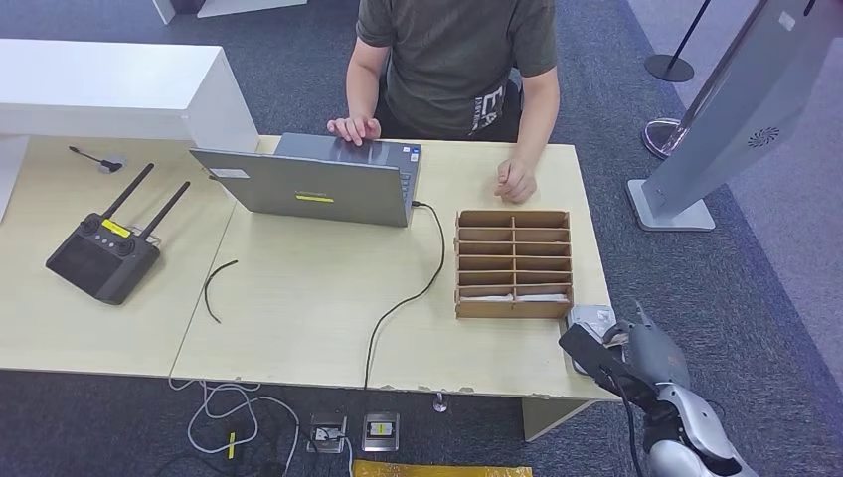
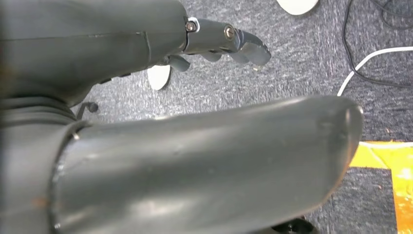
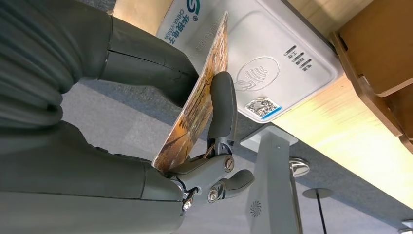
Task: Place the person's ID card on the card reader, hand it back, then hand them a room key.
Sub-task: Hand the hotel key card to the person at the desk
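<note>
Right hand (image 3: 146,146): pinches the thin orange-patterned ID card (image 3: 197,105) on edge | white flat plastic card reader (image 3: 272,58): just beyond the fingertips, at the table's near right corner; card's long axis tilted against its face | left hand (image 2: 214,41): hanging, empty, fingers extended.

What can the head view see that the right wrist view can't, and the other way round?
Only the head view takes in the person at the laptop, and the remote controller. Only the right wrist view makes clear the card pinched in the right hand, beside the card reader's printed face. Both show that hand, the reader, the cardboard tray and the table.
</note>
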